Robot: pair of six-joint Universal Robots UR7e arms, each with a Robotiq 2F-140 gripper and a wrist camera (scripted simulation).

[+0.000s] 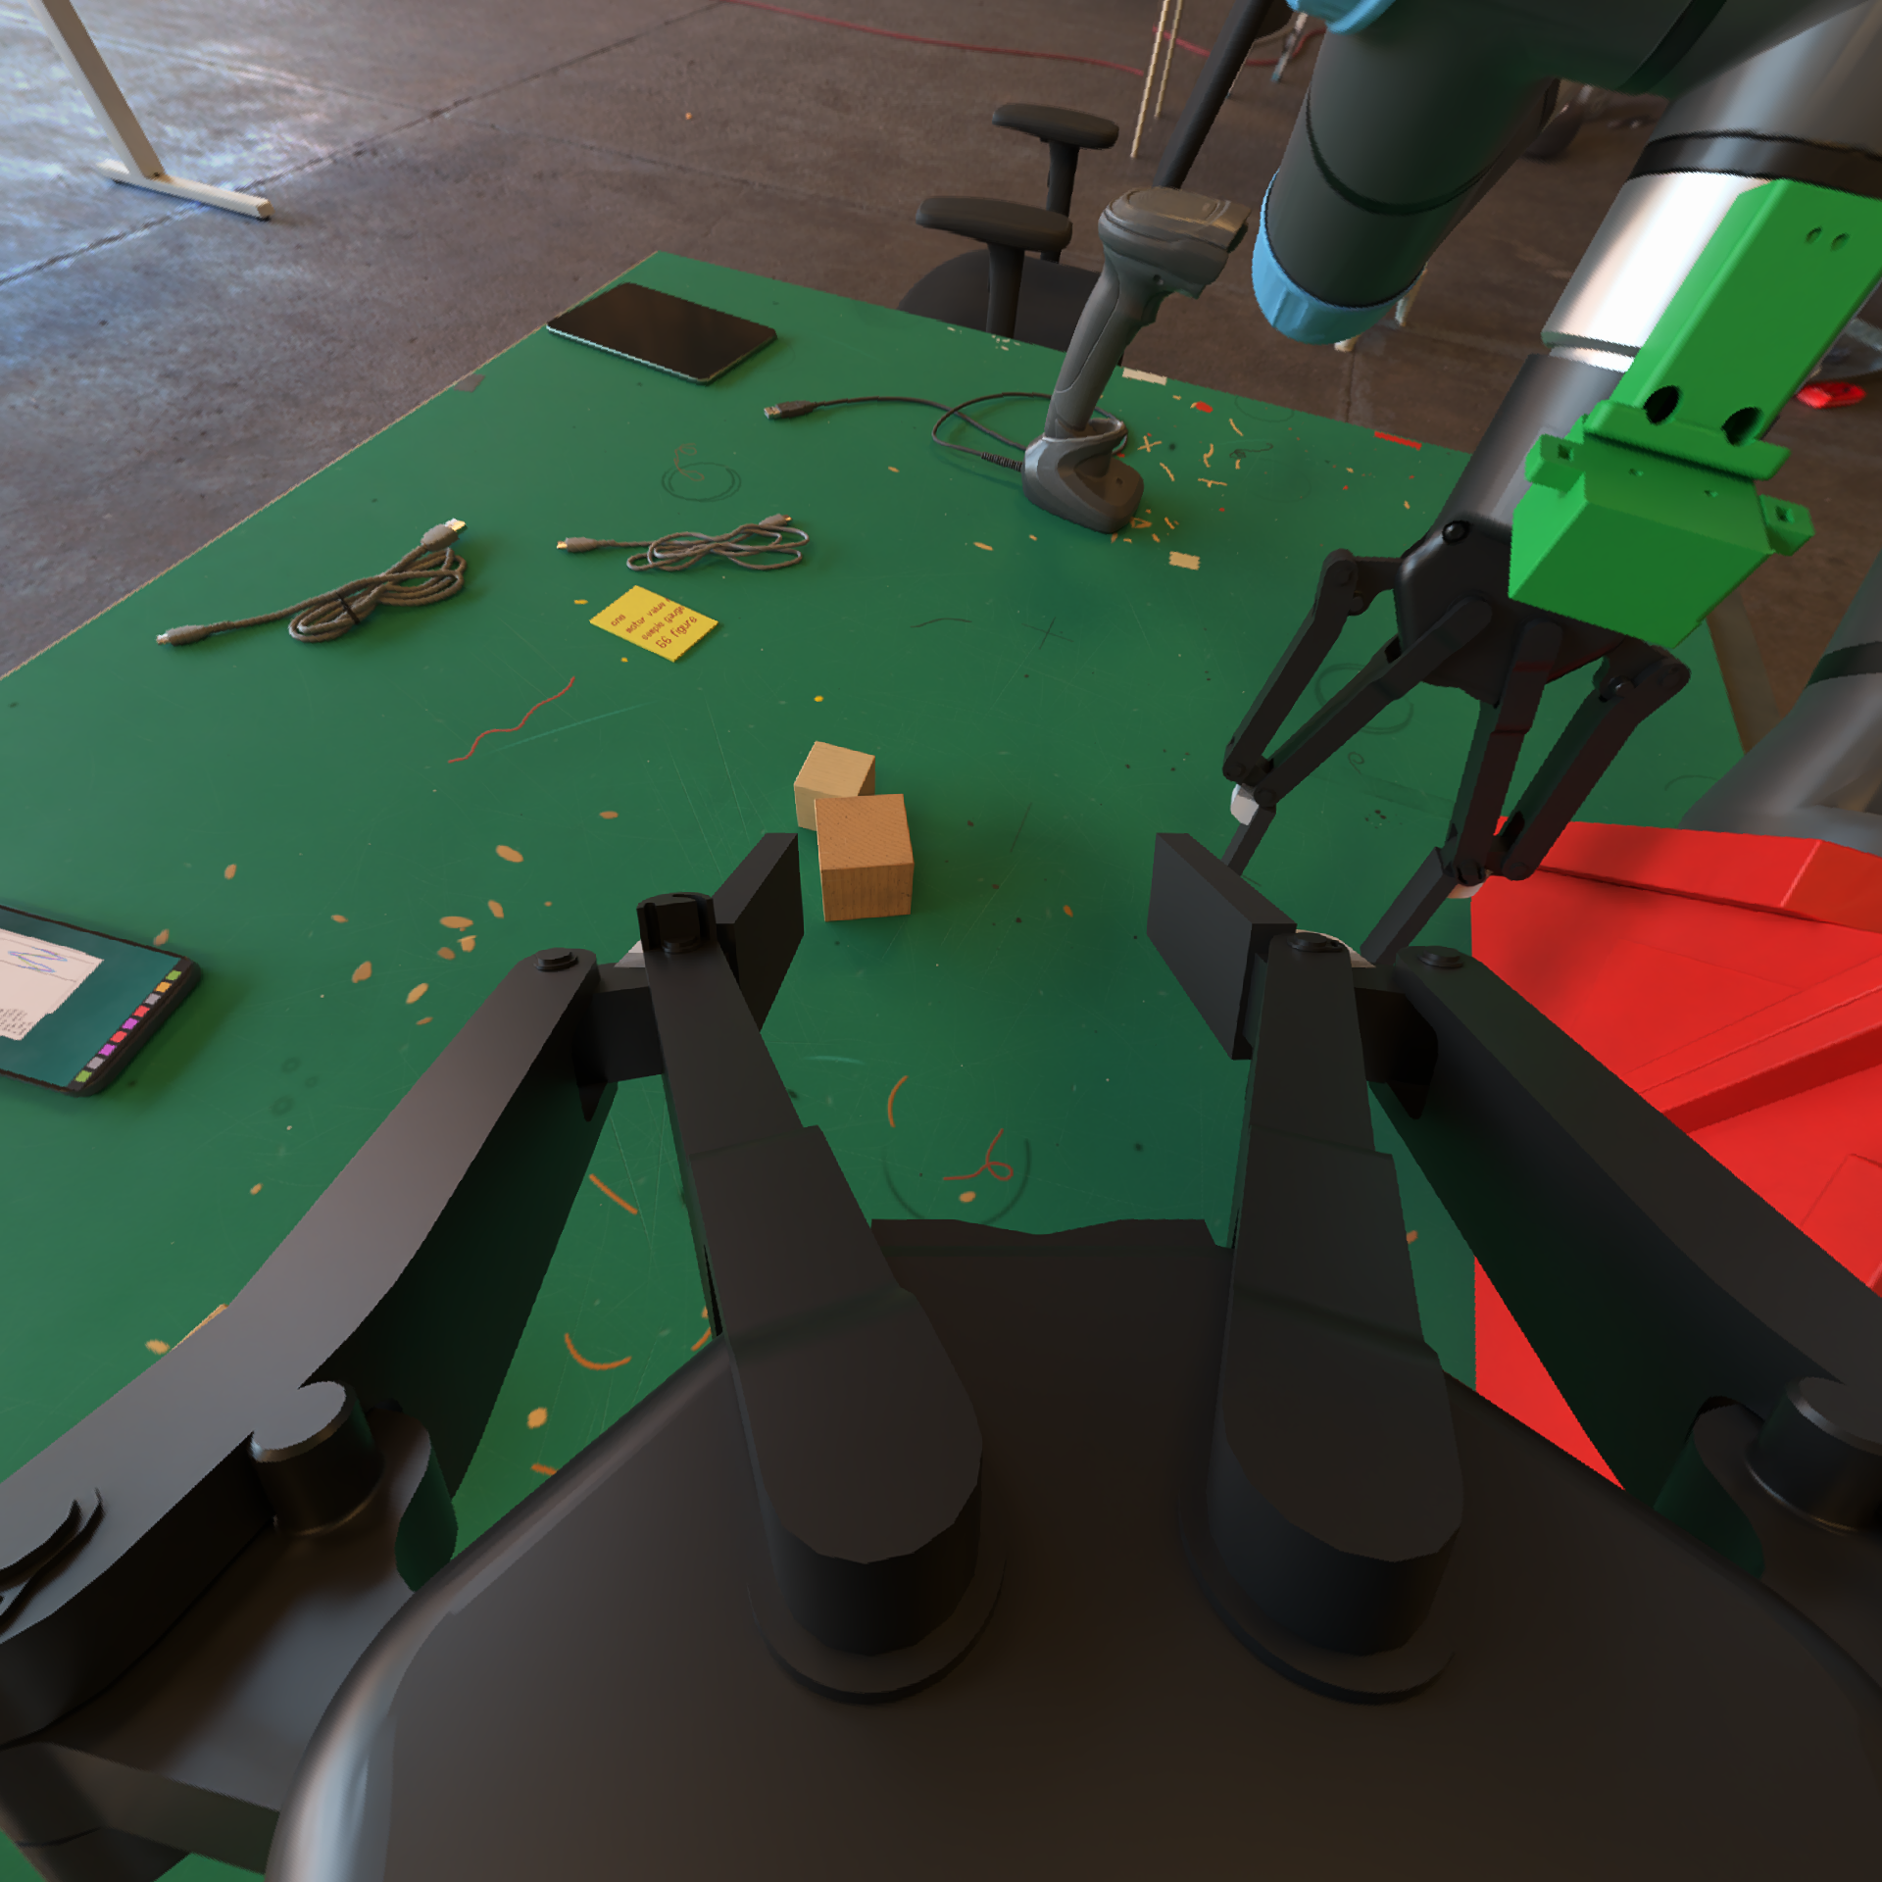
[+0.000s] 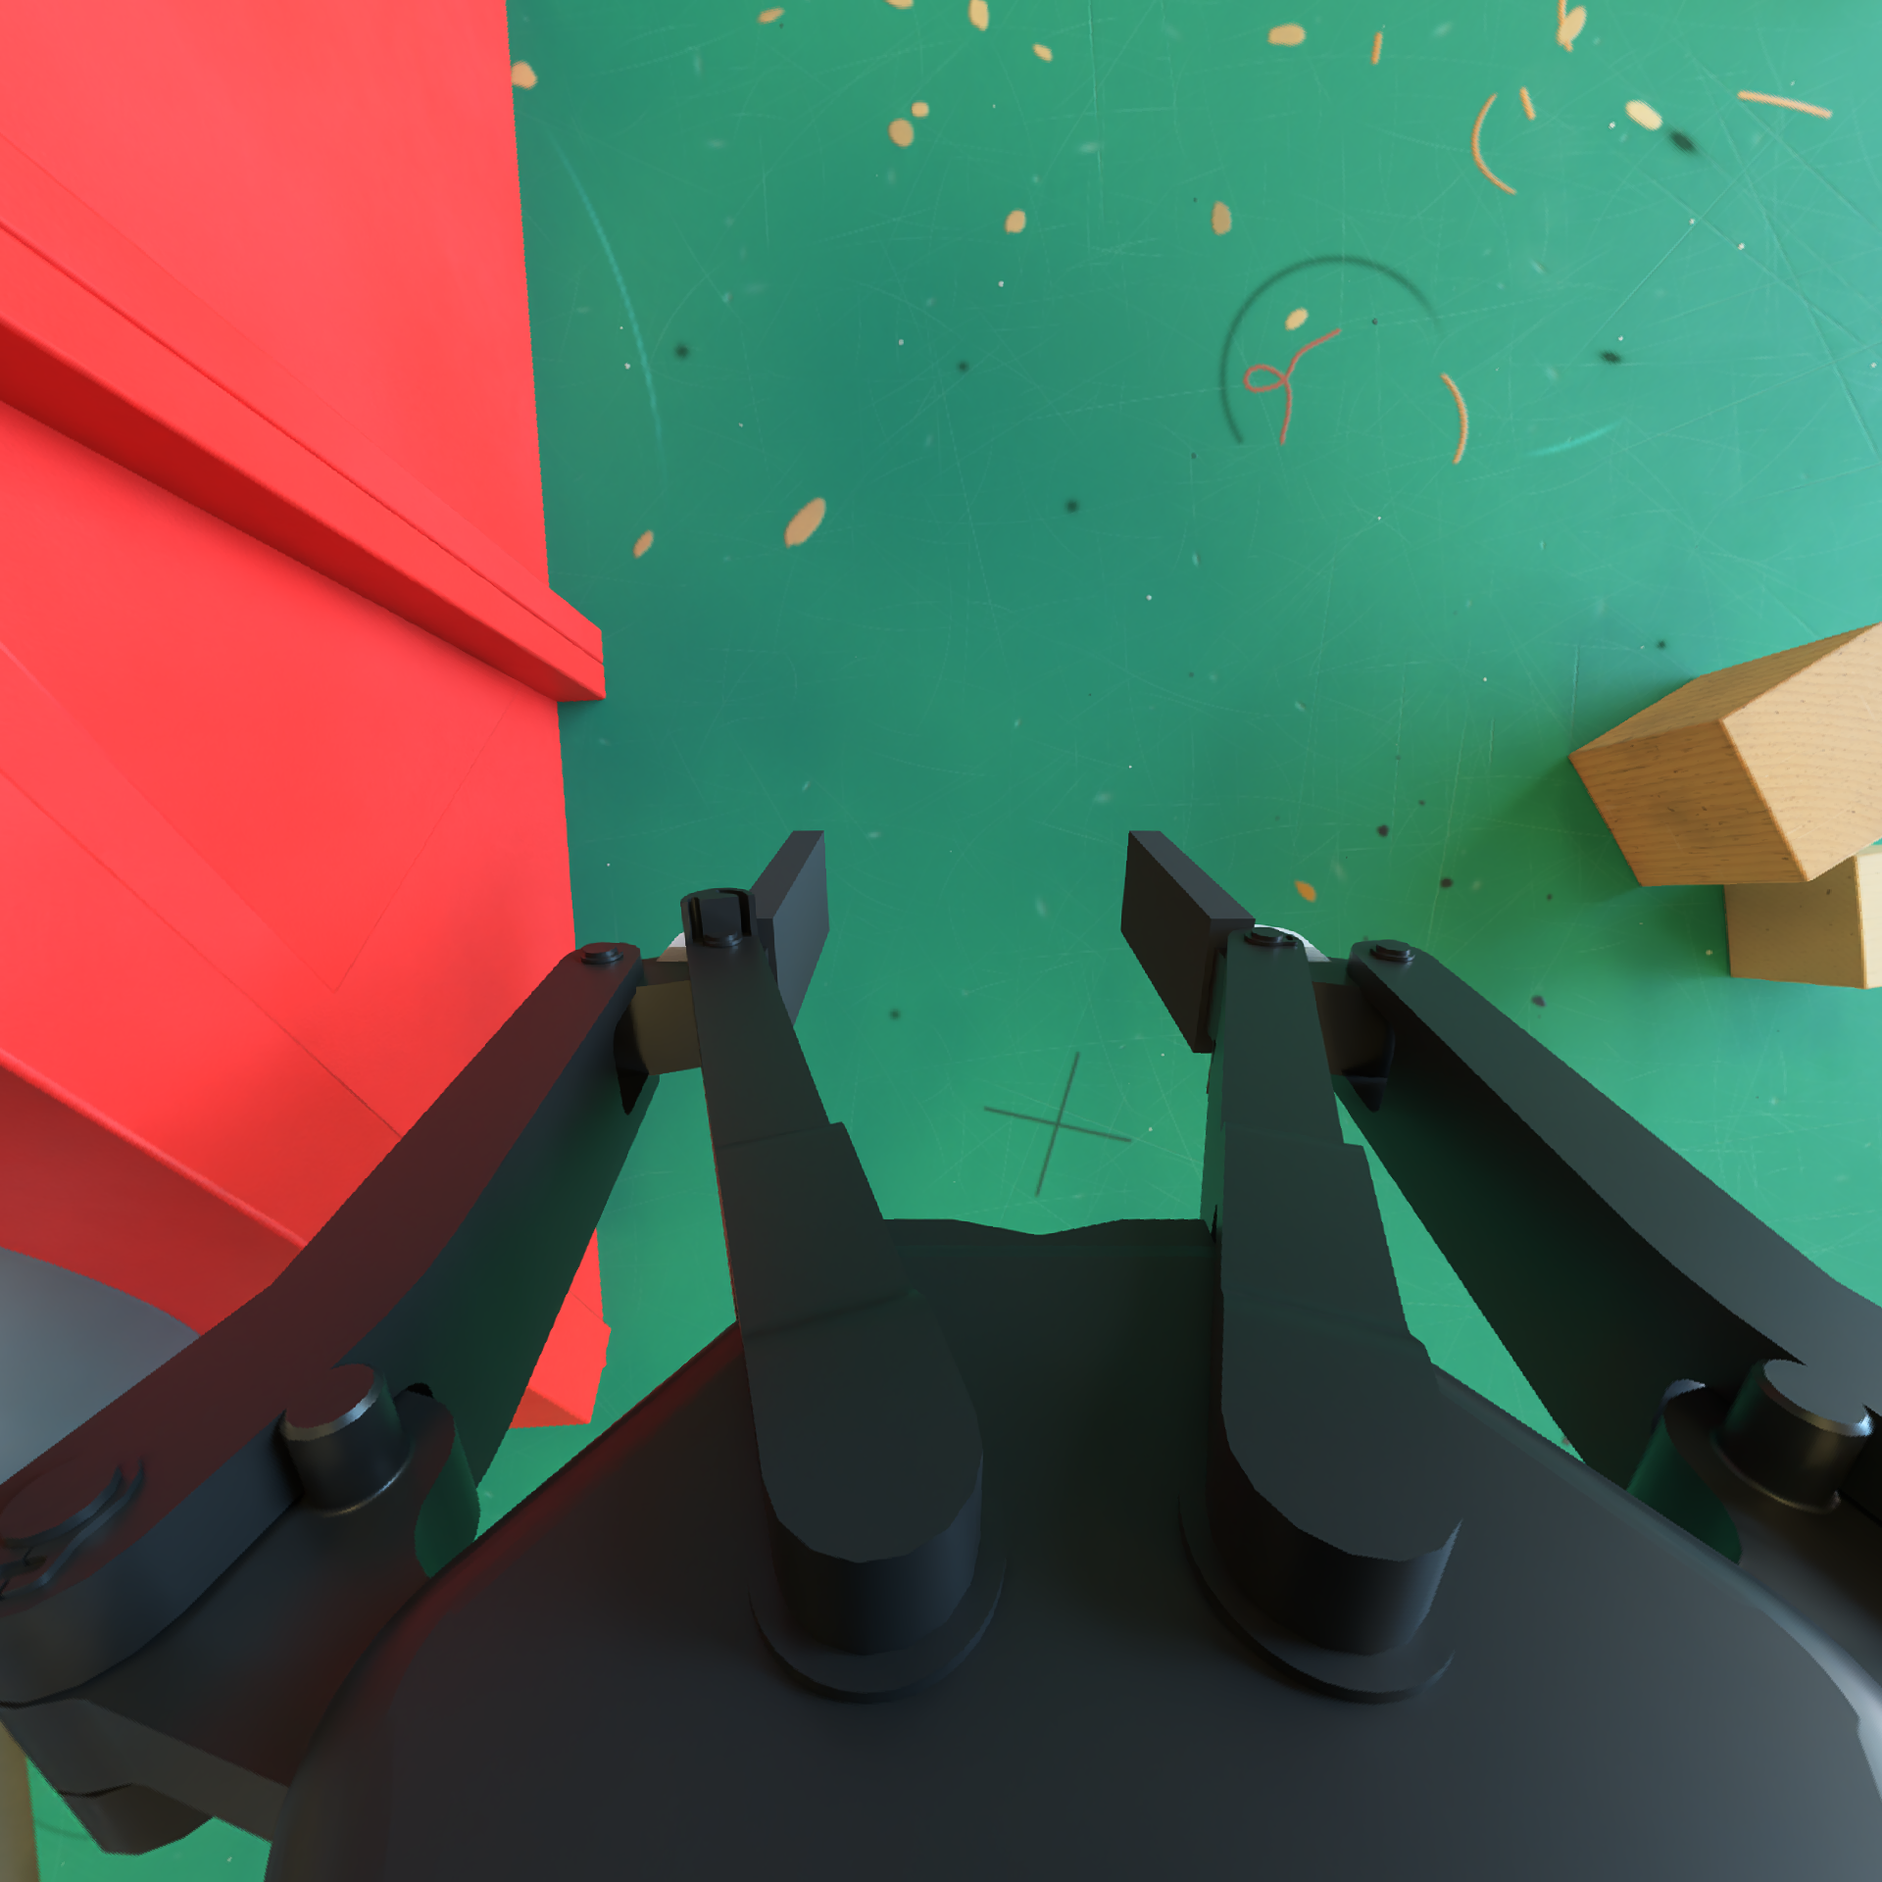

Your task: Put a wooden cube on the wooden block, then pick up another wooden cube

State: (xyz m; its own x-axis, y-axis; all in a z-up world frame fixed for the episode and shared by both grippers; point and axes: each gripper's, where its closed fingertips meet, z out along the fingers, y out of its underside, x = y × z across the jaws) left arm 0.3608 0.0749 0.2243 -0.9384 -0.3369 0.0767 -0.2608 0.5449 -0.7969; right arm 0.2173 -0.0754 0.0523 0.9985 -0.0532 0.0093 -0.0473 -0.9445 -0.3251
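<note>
Two wooden cubes (image 1: pixel 864 855) lie just ahead of the left pincer (image 1: pixel 978 896), toward its left finger.
Both pincers, also the right pincer (image 2: pixel 976 917), are wide open and hold nothing; the right one is nearer.

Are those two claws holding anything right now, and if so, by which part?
Nothing is held. The left gripper and right gripper are both open and empty; the two wooden cubes sit untouched on the green table.

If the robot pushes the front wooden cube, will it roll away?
Probably not: the front wooden cube has flat faces and sits flat on the green table, so it should slide rather than roll. It looks solid and stiff, so a squeeze likely won't bend it. A push might also shove the paler cube right behind it.
</note>
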